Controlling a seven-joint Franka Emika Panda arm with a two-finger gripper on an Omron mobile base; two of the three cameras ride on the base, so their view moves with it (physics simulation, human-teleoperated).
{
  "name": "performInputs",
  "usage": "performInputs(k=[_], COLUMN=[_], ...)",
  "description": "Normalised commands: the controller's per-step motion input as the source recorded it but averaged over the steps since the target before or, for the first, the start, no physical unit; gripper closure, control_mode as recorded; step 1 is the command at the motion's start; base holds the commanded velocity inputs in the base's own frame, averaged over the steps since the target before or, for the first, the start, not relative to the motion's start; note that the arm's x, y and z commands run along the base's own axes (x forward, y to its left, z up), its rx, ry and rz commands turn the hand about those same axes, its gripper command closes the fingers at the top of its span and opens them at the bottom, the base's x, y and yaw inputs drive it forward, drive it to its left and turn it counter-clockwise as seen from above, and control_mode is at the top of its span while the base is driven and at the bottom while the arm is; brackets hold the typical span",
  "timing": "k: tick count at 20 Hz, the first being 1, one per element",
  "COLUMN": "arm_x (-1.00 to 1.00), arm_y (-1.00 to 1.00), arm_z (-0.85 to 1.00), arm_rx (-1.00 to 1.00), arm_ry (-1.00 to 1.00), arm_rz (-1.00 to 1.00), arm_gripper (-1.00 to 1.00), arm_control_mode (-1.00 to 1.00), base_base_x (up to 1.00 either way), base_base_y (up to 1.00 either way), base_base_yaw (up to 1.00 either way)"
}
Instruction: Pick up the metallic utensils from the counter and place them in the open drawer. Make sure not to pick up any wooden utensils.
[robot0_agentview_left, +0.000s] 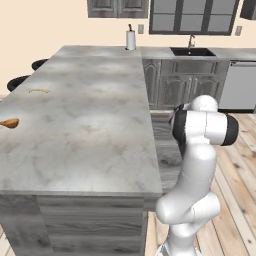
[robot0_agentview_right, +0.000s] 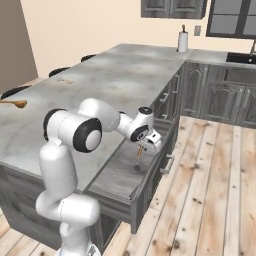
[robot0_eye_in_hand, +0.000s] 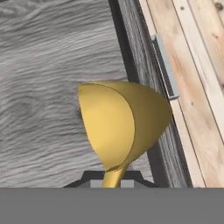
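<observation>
My gripper (robot0_agentview_right: 142, 148) hangs over the open drawer (robot0_agentview_right: 119, 176), just off the edge of the pale marbled counter (robot0_agentview_right: 115, 75). It is shut on the stem of a golden-yellow spoon (robot0_eye_in_hand: 122, 120), whose bowl points down at the drawer's grey wood floor (robot0_eye_in_hand: 39, 87). In the hand view the gripper (robot0_eye_in_hand: 113, 183) sits at the bottom, under the bowl. I cannot tell whether this spoon is metal or wood. Two wooden utensils lie far left on the counter (robot0_agentview_left: 90, 125): a tan spoon (robot0_agentview_left: 9, 123) (robot0_agentview_right: 17, 103) and a thin curved stick (robot0_agentview_left: 39, 91) (robot0_agentview_right: 64, 81).
The drawer's front panel with its metal handle (robot0_eye_in_hand: 165, 65) juts out over the plank floor (robot0_agentview_right: 210, 190). A paper towel roll (robot0_agentview_left: 131, 39) stands at the counter's far end. Dark stools (robot0_agentview_left: 17, 81) line its left side. A sink (robot0_agentview_left: 192, 51) and cabinets run along the back wall.
</observation>
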Motion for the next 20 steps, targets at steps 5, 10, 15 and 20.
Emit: performInputs(k=[5,10,15,20], arm_x=[0.47,0.48,0.46,0.18], arm_y=[-0.08,0.00,-0.01,-0.03], arm_z=[-0.09,-0.15,-0.27,-0.52], arm_rx=[0.00,0.00,0.00,0.02], arm_ry=[0.00,0.00,0.00,0.00], arm_rz=[0.00,0.00,0.00,0.00], arm_gripper=[1.00,1.00,1.00,1.00], arm_control_mode=[-1.00,-1.00,-1.00,-1.00], base_base_x=[0.00,0.00,0.00,0.00], base_base_y=[0.00,0.00,0.00,0.00], base_base_yaw=[0.00,0.00,0.00,0.00])
